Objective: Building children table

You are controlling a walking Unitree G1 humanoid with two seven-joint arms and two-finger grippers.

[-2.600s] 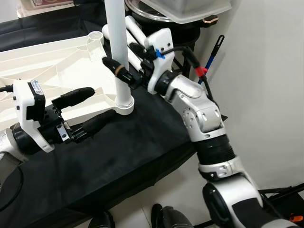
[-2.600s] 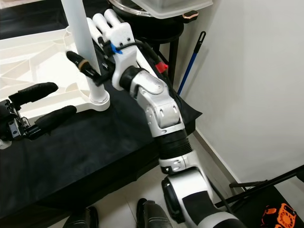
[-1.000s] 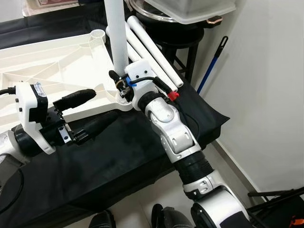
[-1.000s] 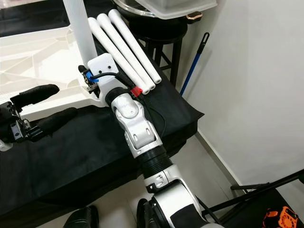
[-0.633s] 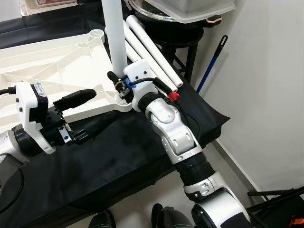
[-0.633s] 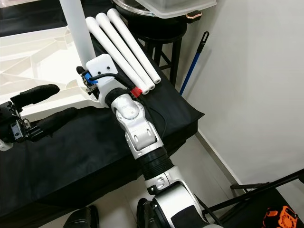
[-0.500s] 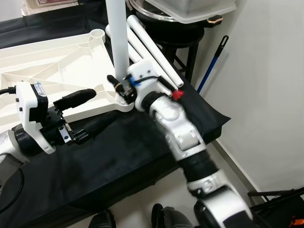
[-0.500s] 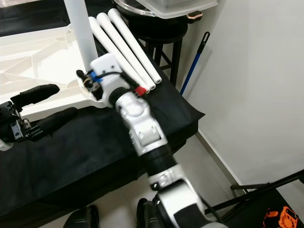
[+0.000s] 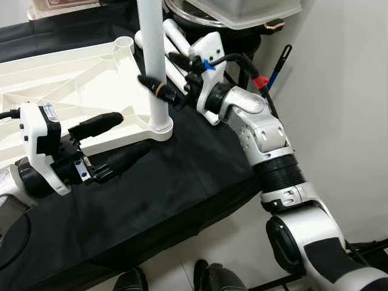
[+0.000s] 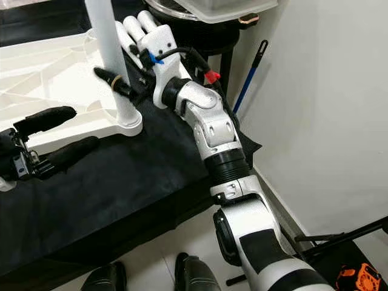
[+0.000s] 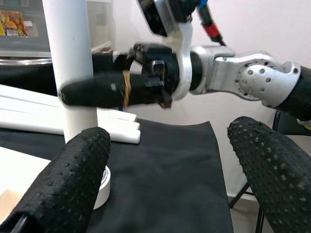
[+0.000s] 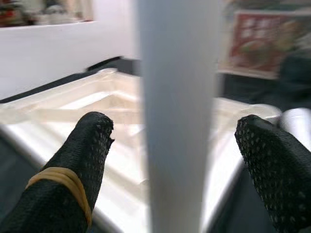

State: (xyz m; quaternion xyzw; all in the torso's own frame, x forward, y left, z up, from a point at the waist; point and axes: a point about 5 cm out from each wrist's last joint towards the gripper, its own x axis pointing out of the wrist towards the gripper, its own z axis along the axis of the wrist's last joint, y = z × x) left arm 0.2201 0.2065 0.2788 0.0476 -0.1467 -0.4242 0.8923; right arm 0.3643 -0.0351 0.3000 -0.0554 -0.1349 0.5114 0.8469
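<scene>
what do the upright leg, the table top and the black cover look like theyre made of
Upright leg: likely plastic, smooth white tube with a soft sheen. Table top: looks like moulded plastic, cream-white, its underside ribbed. Black cover: fabric by its look, matte, creased and draping over the edge.

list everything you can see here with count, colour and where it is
tabletop: 1, white, upside down on the black cloth, ribbed underside up
upright leg: 1, white, standing in the tabletop's near corner socket
spare legs: 3, white, lying side by side on the cloth behind the upright leg
cloth: 1, black, covering the work surface
stool: 1, black, beyond the cloth by the wall
bin: 1, clear, on top of the lidded pan on the stool
mop handle: 1, blue and black, leaning on the wall
left gripper: 1, black fingers, open, at the tabletop's near edge
right gripper: 1, black fingers, open around the upright leg
</scene>
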